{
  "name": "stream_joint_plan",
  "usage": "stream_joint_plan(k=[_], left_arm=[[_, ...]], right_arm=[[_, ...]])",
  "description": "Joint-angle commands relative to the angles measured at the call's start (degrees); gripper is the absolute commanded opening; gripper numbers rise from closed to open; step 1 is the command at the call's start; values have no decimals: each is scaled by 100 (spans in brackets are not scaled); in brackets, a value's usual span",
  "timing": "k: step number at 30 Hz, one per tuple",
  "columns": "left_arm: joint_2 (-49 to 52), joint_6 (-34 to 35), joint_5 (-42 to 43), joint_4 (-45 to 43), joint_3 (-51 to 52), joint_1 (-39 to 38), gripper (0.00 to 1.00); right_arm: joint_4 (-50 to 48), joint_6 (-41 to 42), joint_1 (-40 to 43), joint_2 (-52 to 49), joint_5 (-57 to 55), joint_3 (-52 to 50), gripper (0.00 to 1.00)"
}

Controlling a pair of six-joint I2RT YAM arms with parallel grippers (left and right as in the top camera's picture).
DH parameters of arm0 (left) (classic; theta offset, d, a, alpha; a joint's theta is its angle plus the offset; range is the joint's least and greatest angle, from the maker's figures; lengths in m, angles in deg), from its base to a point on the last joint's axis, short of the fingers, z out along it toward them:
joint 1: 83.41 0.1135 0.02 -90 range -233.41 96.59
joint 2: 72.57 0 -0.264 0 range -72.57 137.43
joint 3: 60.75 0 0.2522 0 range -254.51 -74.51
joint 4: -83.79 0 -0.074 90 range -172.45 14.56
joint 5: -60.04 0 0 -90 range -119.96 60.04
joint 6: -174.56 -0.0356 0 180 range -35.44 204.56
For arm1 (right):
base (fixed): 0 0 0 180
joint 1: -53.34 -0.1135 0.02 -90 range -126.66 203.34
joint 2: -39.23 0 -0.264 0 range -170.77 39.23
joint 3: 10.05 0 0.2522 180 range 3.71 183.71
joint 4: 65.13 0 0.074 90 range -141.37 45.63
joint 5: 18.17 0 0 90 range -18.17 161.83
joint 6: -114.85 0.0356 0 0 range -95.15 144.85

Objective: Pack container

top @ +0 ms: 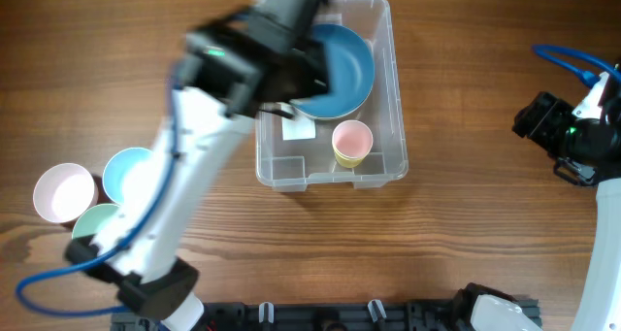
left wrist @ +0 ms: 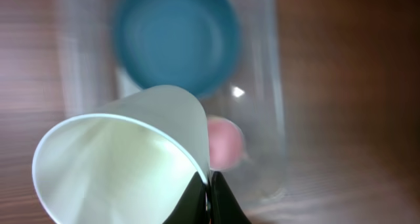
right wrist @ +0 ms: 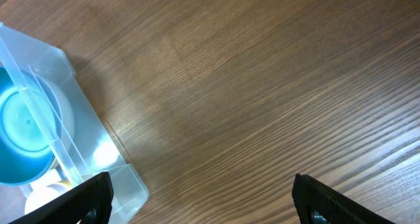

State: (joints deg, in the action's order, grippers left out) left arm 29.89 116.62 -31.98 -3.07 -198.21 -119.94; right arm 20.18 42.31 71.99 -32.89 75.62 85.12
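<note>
Worktop (top: 466, 69): container (top: 396, 108) beneath left pincer (left wrist: 211, 196).
Hold: pale cup (left wrist: 118, 165) pinched by rim.
Risk: cup could be toppled against pink cup (left wrist: 226, 145) below.

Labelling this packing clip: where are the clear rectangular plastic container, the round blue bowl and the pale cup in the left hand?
clear rectangular plastic container (top: 330, 182): overhead, near rim.
round blue bowl (top: 347, 74): overhead, inner floor.
pale cup (left wrist: 118, 165): left wrist, inside wall.
</note>
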Motion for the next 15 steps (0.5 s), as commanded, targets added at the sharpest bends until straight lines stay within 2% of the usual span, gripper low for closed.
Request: stream_joint_plan(k=[1, 6, 14, 15], left_arm=[[448, 186, 48, -111, 26, -658, 4], [1193, 184, 372, -96, 26, -901, 4], [1683, 138, 437, -50, 26, -909, 4], [1683, 114, 437, -50, 26, -909, 25]], right_arm=[[9, -94, 28, -31, 138, -15, 89], [9, -96, 28, -31, 142, -15, 89], [9, -96, 28, -33, 142, -15, 89], [9, -98, 28, -33, 142, -15, 89]])
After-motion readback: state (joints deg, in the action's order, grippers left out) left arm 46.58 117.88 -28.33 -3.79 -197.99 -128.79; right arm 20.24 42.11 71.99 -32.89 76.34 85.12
